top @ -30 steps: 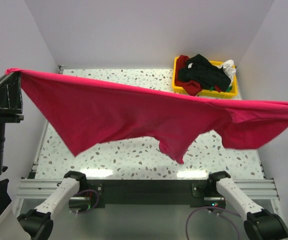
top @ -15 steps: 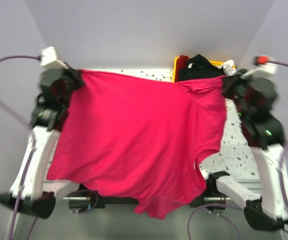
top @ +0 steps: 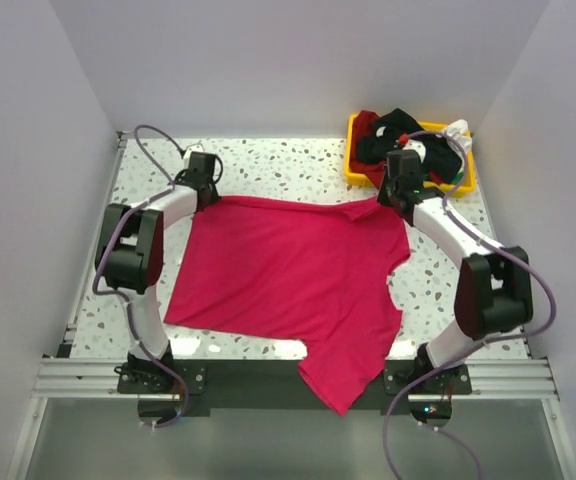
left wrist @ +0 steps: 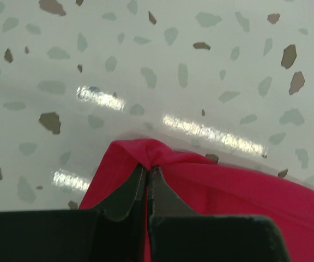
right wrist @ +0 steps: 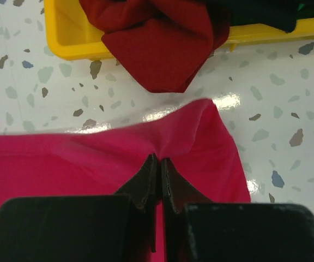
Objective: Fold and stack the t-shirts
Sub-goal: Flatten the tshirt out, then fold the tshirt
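Note:
The crimson-pink t-shirt (top: 288,275) lies spread on the speckled table, one sleeve hanging over the near edge. My left gripper (top: 206,192) is shut on its far left corner; the left wrist view shows the gripper (left wrist: 148,166) pinching a bunched corner of the shirt (left wrist: 244,191). My right gripper (top: 396,198) is shut on the far right corner; the right wrist view shows the gripper (right wrist: 159,160) nipping the shirt (right wrist: 80,158). The dark red (top: 368,128), black (top: 403,135), white (top: 457,129) and green shirts lie heaped in the bin.
The yellow plastic bin (top: 464,183) stands at the table's back right, just beyond my right gripper; its wall (right wrist: 70,43) and a hanging dark red shirt (right wrist: 157,38) are close ahead in the right wrist view. Walls enclose the table on three sides.
Both arms have swung the pink shirt from held high and stretched in the air down onto the table, where it now lies flat. Both grippers still hold its far corners.

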